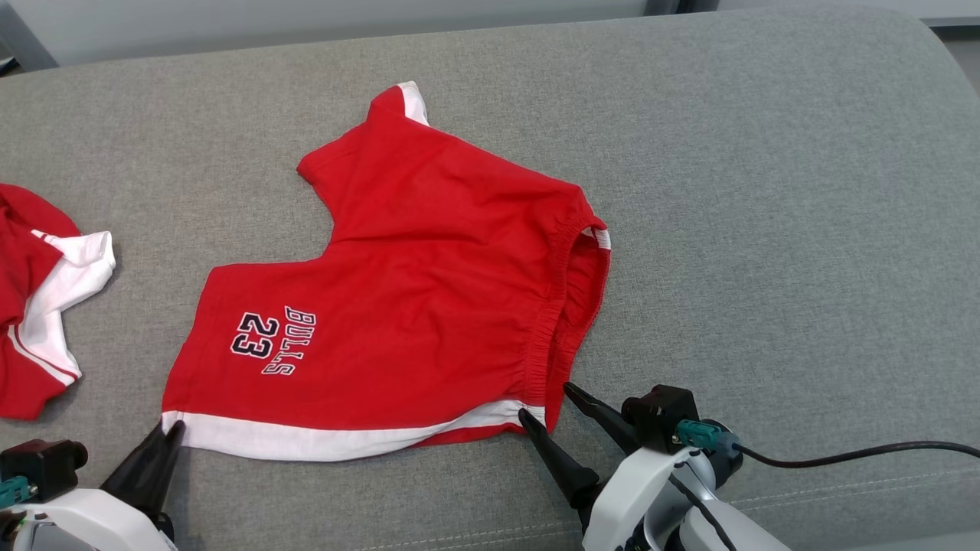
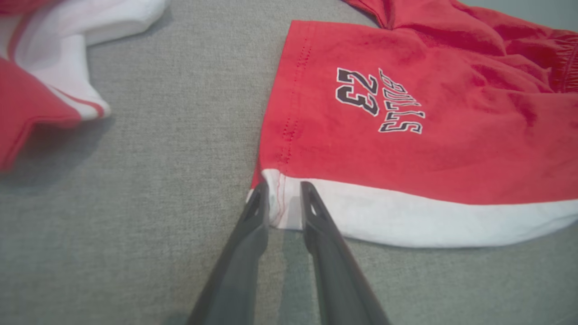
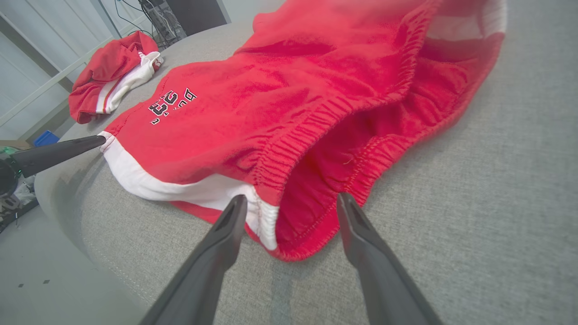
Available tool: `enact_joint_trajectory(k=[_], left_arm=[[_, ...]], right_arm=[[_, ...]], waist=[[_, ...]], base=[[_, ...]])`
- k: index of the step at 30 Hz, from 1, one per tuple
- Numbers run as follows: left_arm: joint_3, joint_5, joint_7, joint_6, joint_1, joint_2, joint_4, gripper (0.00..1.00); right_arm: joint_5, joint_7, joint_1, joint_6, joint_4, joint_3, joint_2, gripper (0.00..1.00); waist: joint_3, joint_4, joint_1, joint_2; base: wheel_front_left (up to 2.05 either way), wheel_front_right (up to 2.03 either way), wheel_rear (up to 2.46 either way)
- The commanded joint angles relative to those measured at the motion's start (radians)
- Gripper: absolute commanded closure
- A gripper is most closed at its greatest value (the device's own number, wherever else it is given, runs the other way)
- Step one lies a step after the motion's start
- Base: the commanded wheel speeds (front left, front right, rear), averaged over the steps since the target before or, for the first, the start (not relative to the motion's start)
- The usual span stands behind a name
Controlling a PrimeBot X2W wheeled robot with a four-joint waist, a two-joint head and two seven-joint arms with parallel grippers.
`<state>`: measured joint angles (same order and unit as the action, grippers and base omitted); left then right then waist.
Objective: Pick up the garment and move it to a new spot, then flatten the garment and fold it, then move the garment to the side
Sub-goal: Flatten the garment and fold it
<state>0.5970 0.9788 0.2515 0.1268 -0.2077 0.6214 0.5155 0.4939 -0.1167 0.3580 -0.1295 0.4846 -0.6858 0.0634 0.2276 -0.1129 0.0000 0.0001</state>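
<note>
At the bottom centre of the left wrist view, the left gripper has its fingers drawn to a narrow gap astride the white-banded hem corner of the red Bulls 23 shorts. I cannot tell whether they pinch the cloth. The head view hides that gap, its fingers overlapping at the lower left.

In the right wrist view, the right gripper stands wide open, one finger on each side of the elastic waistband's near corner, holding nothing. This view looks deepest into the waistband's gaping mouth.

The head view gives the whole layout. The shorts lie mid-frame on the grey cushion, with the far leg pointing toward upper centre. A second red-and-white garment lies crumpled at the left edge, well apart.
</note>
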Motion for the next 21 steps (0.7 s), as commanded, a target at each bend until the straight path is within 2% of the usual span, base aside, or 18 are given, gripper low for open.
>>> enact_joint_trajectory(k=[1,21], left_arm=[[-0.035,0.002,0.010,0.004,-0.010,0.051,-0.010,1.00],[-0.087,-0.040,0.010,0.004,-0.007,0.030,-0.014,1.00]], right_arm=[[0.007,-0.019,0.002,-0.001,-0.019,-0.013,-0.013,0.00],[0.084,-0.002,0.002,-0.001,-0.015,-0.087,-0.013,0.01]], waist=[[-0.001,0.000,0.0000,-0.0001],[-0.012,0.011,0.0000,-0.0001]], base=[[0.00,0.00,0.00],[0.00,0.00,0.00]])
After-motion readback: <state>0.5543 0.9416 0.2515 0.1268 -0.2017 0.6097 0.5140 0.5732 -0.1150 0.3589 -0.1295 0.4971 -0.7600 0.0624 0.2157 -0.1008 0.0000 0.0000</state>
